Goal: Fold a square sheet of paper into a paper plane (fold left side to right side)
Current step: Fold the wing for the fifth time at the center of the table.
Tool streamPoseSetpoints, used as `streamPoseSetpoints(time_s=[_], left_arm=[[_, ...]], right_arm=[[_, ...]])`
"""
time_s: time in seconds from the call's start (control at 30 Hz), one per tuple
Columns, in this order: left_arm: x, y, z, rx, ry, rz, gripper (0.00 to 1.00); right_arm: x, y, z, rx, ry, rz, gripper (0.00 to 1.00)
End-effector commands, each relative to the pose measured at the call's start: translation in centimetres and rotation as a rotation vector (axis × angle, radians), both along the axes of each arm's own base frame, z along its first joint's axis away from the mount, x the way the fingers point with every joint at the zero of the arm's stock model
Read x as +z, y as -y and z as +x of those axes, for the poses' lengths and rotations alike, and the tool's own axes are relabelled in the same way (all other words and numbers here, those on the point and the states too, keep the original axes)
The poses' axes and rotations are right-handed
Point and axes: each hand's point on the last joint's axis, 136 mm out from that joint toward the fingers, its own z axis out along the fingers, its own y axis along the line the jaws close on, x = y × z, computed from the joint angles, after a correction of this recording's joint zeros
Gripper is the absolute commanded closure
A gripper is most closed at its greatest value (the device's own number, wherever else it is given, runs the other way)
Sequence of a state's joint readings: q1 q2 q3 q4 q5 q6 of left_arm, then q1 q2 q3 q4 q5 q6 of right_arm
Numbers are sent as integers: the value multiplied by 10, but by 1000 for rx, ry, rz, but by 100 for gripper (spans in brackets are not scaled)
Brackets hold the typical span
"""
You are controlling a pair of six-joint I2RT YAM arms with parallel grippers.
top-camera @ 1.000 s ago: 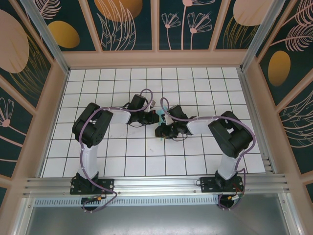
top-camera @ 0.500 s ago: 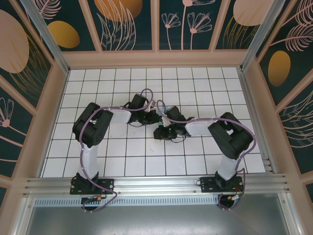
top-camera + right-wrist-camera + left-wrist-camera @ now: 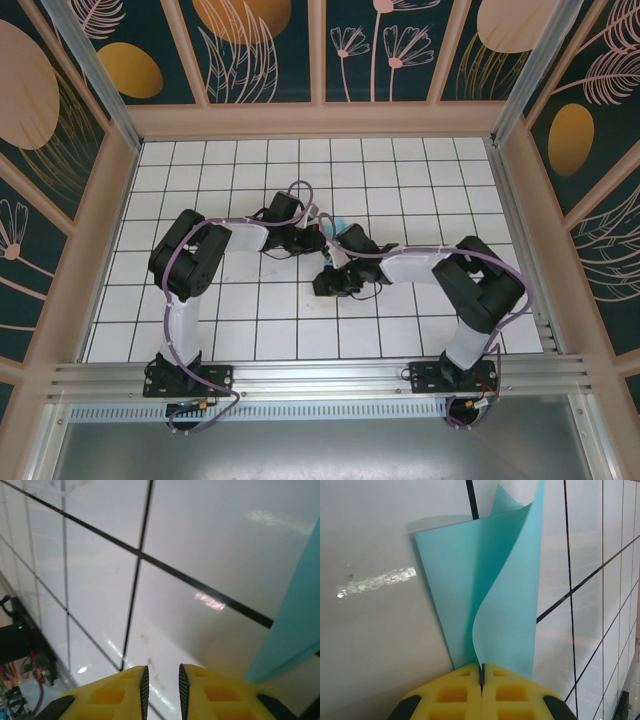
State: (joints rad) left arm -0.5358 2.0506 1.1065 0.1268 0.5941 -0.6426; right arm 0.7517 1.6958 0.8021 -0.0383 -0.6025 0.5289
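The square sheet of paper (image 3: 485,575) is light turquoise, creased into a narrow pointed shape on the white tiles. One flap stands up and curls over. My left gripper (image 3: 481,669) is shut on the lower end of that raised flap, between its yellow fingers (image 3: 450,695). From above, a sliver of the paper (image 3: 330,224) shows beside the left gripper (image 3: 312,240) at the table's middle. My right gripper (image 3: 161,674) stands slightly open over bare tiles with nothing between its pads. The paper's edge (image 3: 300,630) lies off to its right. In the top view the right gripper (image 3: 328,283) sits just in front of the paper.
The white grid-tiled table (image 3: 250,310) is walled by a pinkish frame with dark floral panels (image 3: 260,50). Both arm bases stand on the aluminium rail (image 3: 320,378) at the near edge. The arms' purple cables (image 3: 300,190) loop above the wrists.
My right gripper has drawn back from the paper toward the near edge, and its jaws have parted slightly. The left gripper has stayed put, still pinching the flap.
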Motion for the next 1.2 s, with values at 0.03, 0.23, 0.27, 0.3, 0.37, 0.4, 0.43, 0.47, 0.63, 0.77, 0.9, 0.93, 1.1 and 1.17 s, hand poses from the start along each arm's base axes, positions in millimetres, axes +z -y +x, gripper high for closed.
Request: streamPoseSetpoints(time_s=[0.03,0.23,0.27,0.3,0.37,0.4,0.43,0.47,0.63,0.77,0.9,0.93,1.1,1.17], left_arm=[[-47,-26,12,71,29,165,100],[-47,-26,11,70,28,161,100],[-47,-26,11,69,29,161,100],[-48,-26,11,69,28,162,100],[-47,-26,11,68,26,159,100],[-47,-26,11,69,27,159,100],[-47,-25,11,68,27,159,100],[-48,-25,11,68,26,159,100],[-49,-26,10,70,23,164,100],[-51,-28,10,72,22,174,100],[-53,-28,10,73,19,179,100],[-53,-29,10,72,20,179,100],[-55,-31,10,75,18,193,100],[-57,-32,9,77,17,201,100]], right_arm=[[56,15,30,-61,86,141,73],[68,42,99,-239,161,173,74],[67,41,107,-253,167,162,75],[64,41,116,-270,176,141,75],[57,39,129,-294,177,111,76],[53,38,135,-305,176,100,76],[49,37,140,-315,170,93,76],[44,36,144,-326,163,84,76],[23,29,159,-343,131,50,77],[5,28,159,-340,103,5,77],[-7,35,160,-349,106,-54,77],[-9,36,160,-349,107,-64,77],[-18,38,161,-338,110,-83,77],[-20,37,162,-334,115,-83,77]])
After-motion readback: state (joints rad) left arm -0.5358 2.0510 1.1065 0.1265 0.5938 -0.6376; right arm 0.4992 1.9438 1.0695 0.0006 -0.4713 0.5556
